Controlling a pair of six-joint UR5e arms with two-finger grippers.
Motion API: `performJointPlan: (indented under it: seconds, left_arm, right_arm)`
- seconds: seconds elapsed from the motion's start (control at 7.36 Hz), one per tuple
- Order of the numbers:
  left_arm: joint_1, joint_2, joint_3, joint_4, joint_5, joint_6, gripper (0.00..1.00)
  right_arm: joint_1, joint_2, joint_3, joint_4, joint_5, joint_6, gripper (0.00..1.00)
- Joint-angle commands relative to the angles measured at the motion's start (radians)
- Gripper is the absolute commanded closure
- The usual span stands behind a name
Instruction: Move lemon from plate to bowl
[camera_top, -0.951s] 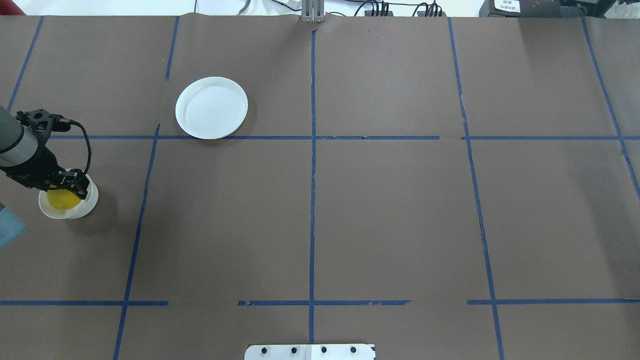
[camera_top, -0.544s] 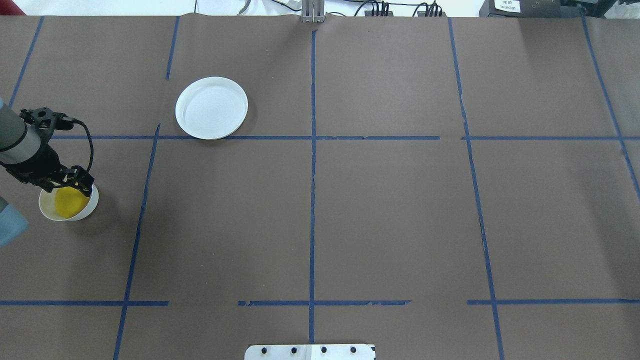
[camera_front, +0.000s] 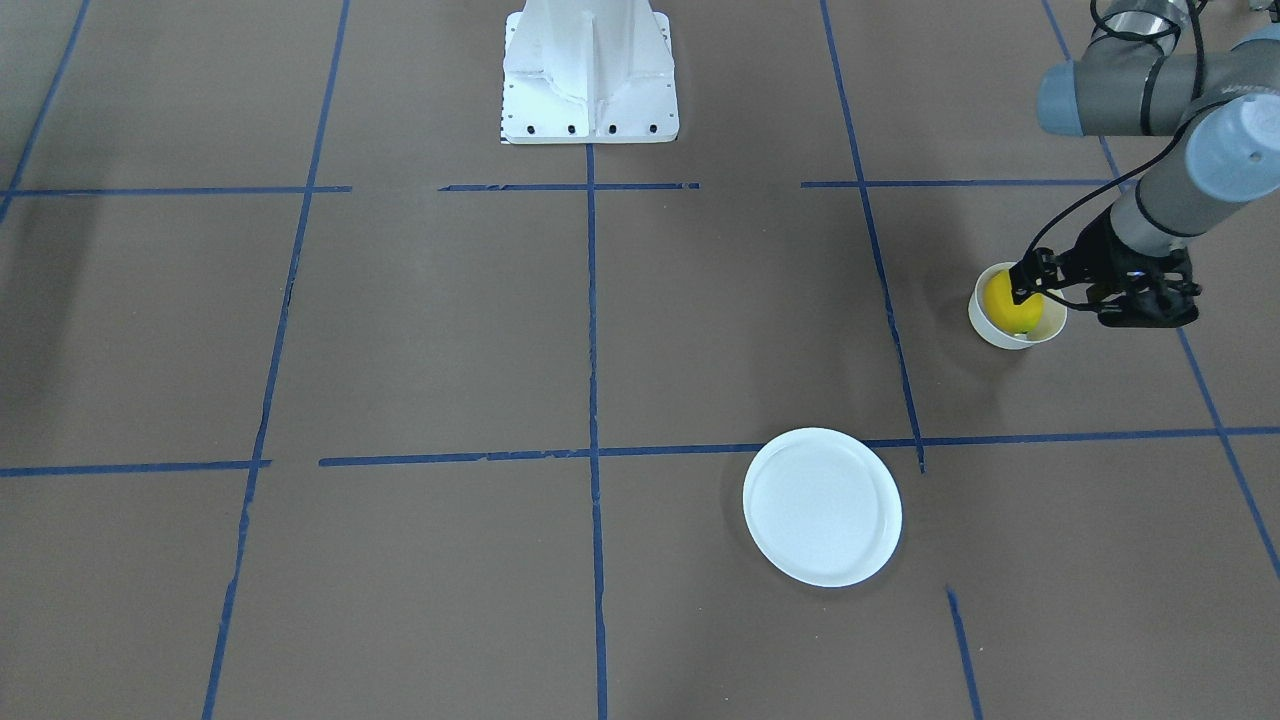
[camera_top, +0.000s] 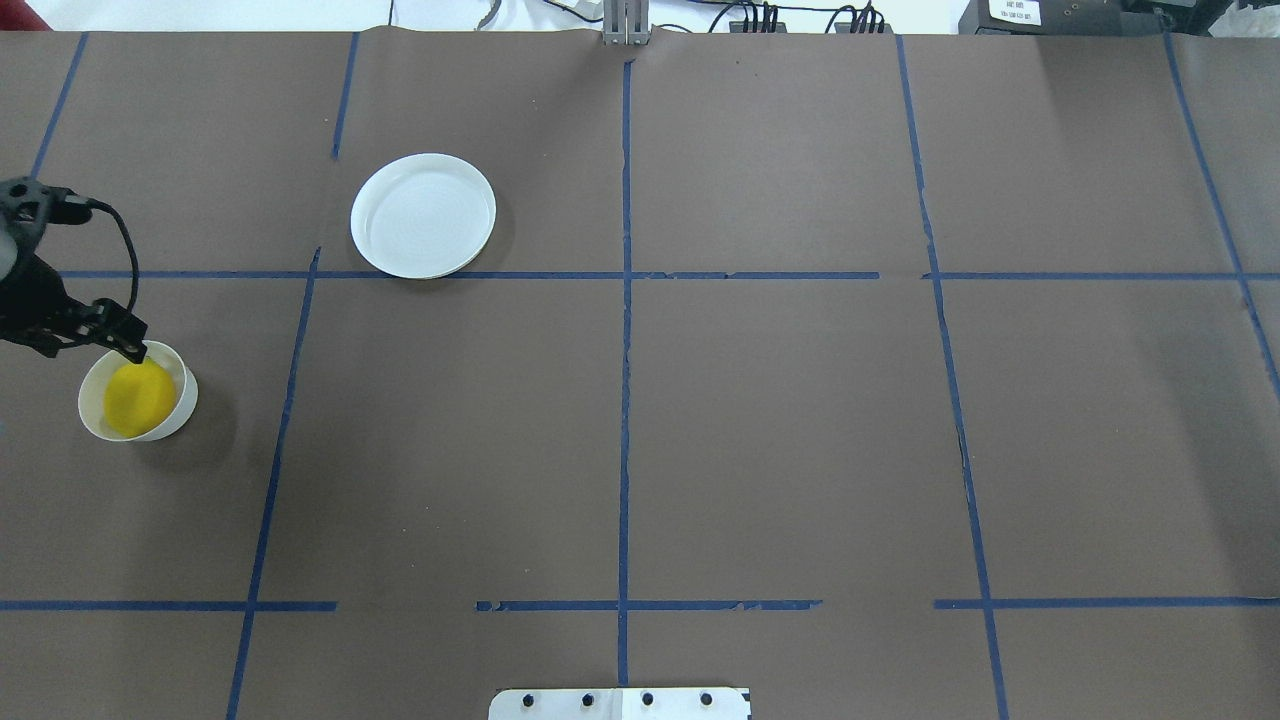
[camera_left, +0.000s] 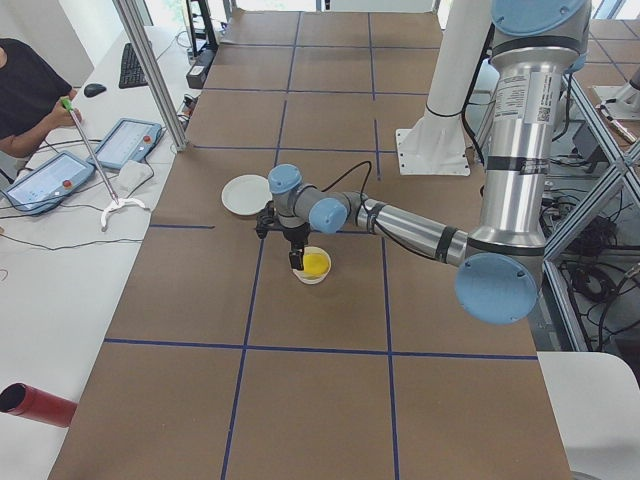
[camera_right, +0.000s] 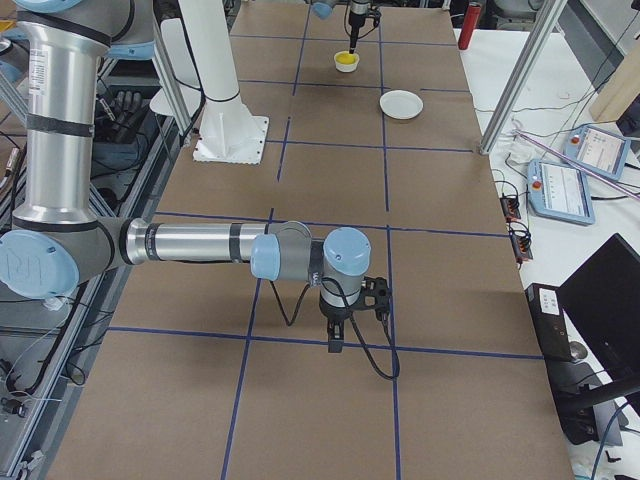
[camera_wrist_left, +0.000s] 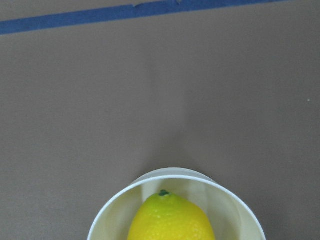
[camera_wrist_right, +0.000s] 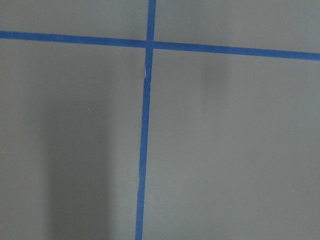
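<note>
A: Lemon (camera_top: 138, 397) position?
B: Inside bowl (camera_top: 186, 398), well apart from plate (camera_top: 423, 215) at 2 o'clock, overhead view.
A: Left gripper (camera_top: 130, 348)?
B: Above bowl rim at 12 o'clock; jaws apart, holding nothing.
A: Right gripper (camera_right: 335, 345)?
B: Near table (camera_right: 450, 330), pointing down; jaw state impossible to tell.

Table cover (camera_top: 780, 420): brown paper-like sheet, matt, faint creases along the seams. Grid tape (camera_top: 625, 400): blue, matt, edges torn in places. Lemon (camera_wrist_left: 170, 220): finely dimpled skin, soft sheen. Bowl (camera_wrist_left: 235, 210): smooth white wall, glossy inside; plastic or ceramic, cannot tell which. Plate (camera_top: 423, 215): white, smooth, low sheen. Left arm (camera_left: 515, 130): brushed silver metal tubes; joint caps (camera_left: 497, 288) smooth blue-grey plastic. Base (camera_front: 590, 70): white painted metal, satin
</note>
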Motion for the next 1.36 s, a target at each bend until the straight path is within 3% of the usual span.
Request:
performJointPlan:
  seconds: [0.0, 0.27, 0.54, 0.82, 0.95, 1.22]
  left_arm:
    - [-0.200, 0.029, -0.069, 0.023, 0.000, 0.043, 0.02]
    - [-0.421, 0.089, -0.031, 0.039, -0.009, 0.474, 0.01]
    - [-0.619, 0.092, 0.100, 0.081, -0.101, 0.738, 0.01]
    - [-0.632, 0.088, 0.062, 0.185, -0.149, 0.755, 0.01]
    - [-0.632, 0.107, 0.083, 0.169, -0.187, 0.760, 0.00]
    - [-0.620, 0.103, 0.032, 0.162, -0.178, 0.656, 0.00]
  right_arm:
    - [0.000, 0.000, 0.000, 0.000, 0.000, 0.000, 0.00]
    - [0.000, 0.000, 0.000, 0.000, 0.000, 0.000, 0.00]
    - [0.000, 0.000, 0.000, 0.000, 0.000, 0.000, 0.00]
    - [0.000, 0.000, 0.000, 0.000, 0.000, 0.000, 0.00]
    - [0.000, 0.000, 0.000, 0.000, 0.000, 0.000, 0.00]
    - [0.000, 0.000, 0.000, 0.000, 0.000, 0.000, 0.00]
